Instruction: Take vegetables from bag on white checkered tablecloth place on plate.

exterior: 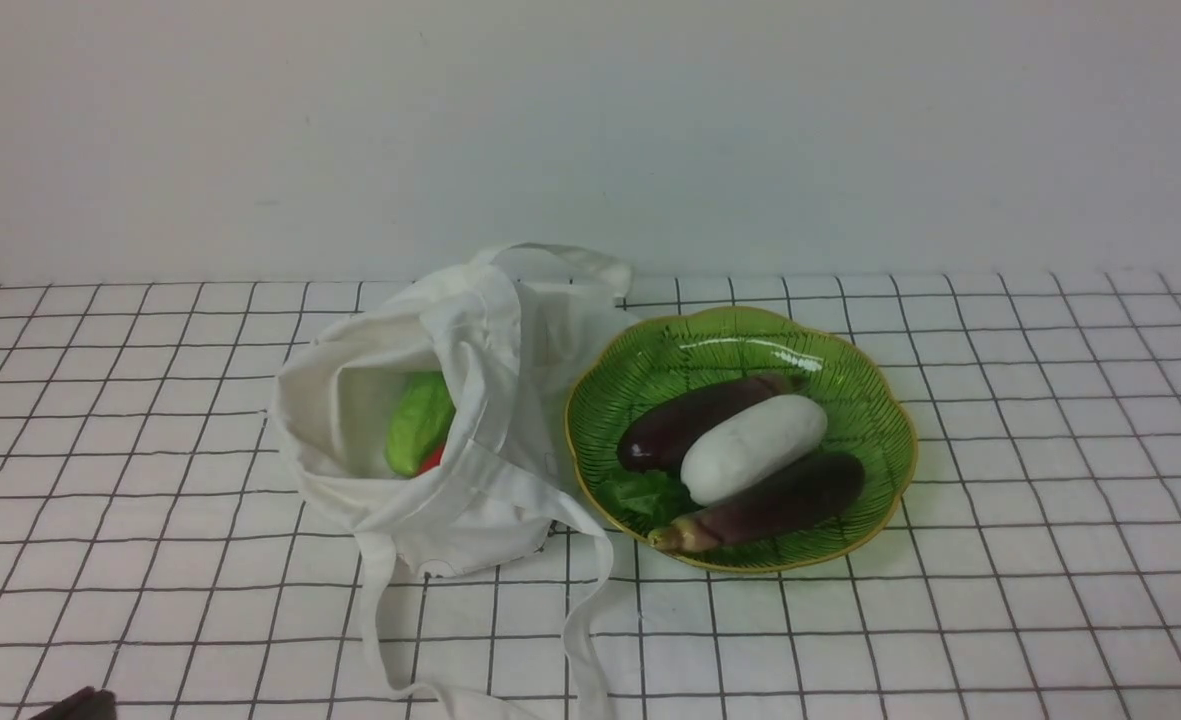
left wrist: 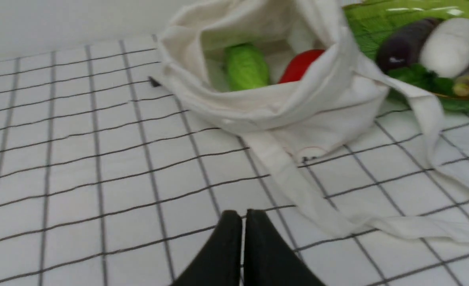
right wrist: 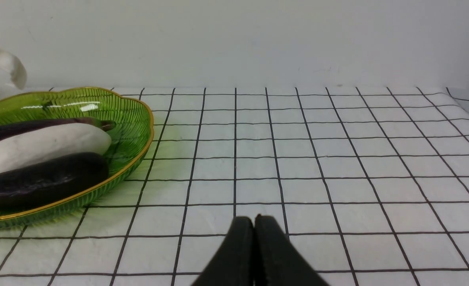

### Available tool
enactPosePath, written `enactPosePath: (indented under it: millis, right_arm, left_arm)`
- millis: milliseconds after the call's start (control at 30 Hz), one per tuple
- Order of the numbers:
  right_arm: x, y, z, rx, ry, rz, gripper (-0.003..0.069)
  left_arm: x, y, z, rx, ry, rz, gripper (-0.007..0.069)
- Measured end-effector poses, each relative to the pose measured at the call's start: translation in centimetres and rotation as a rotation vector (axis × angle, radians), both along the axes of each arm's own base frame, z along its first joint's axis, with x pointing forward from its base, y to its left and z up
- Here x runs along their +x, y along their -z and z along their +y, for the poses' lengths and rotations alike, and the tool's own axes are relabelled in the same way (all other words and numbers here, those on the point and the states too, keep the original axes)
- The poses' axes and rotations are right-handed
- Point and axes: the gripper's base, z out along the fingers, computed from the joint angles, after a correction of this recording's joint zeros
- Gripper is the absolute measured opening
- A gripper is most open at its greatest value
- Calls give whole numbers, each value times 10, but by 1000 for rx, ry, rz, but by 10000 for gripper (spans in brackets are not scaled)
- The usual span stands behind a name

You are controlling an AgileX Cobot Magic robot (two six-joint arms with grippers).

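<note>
The white cloth bag (exterior: pixel 470 490) slumps open on the checkered tablecloth (exterior: pixel 1030 450); a green vegetable (exterior: pixel 418 422) and a red one (left wrist: pixel 300 65) lie inside. Beside it, the green plate (exterior: pixel 710 350) holds the purple eggplant with a tan stem (exterior: pixel 770 505), a white vegetable (exterior: pixel 753 447) and a darker eggplant (exterior: pixel 690 420). In its wrist view my left gripper (left wrist: pixel 243 216) is shut and empty, low over the cloth, short of the bag (left wrist: pixel 298 107). In the right wrist view my right gripper (right wrist: pixel 254 220) is shut and empty, well away from the plate (right wrist: pixel 131 115).
The bag's long straps (exterior: pixel 590 600) trail over the cloth toward the near edge. A leafy green (exterior: pixel 640 495) lies on the plate under the vegetables. A plain white wall stands behind the table. A dark bit of the left arm (exterior: pixel 75 705) shows at the front view's lower left corner.
</note>
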Motion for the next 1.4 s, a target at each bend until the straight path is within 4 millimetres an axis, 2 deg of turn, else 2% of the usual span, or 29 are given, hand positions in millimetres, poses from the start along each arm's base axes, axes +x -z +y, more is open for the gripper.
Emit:
enactPosePath:
  millis: [100, 200, 500, 1400]
  right_arm:
    - [0, 0, 0, 0, 0, 0, -18]
    - [0, 0, 0, 0, 0, 0, -18]
    - [0, 0, 0, 0, 0, 0, -18]
    - [0, 0, 0, 0, 0, 0, -18]
  left_arm:
    - [-4, 7, 7, -2, -105, -48, -8]
    - [-7, 6, 10, -5, -142, -90, -8]
    - [-9, 12, 10, 7, -150, -22, -8]
    - [-9, 12, 15, 16, -236, -18, -8]
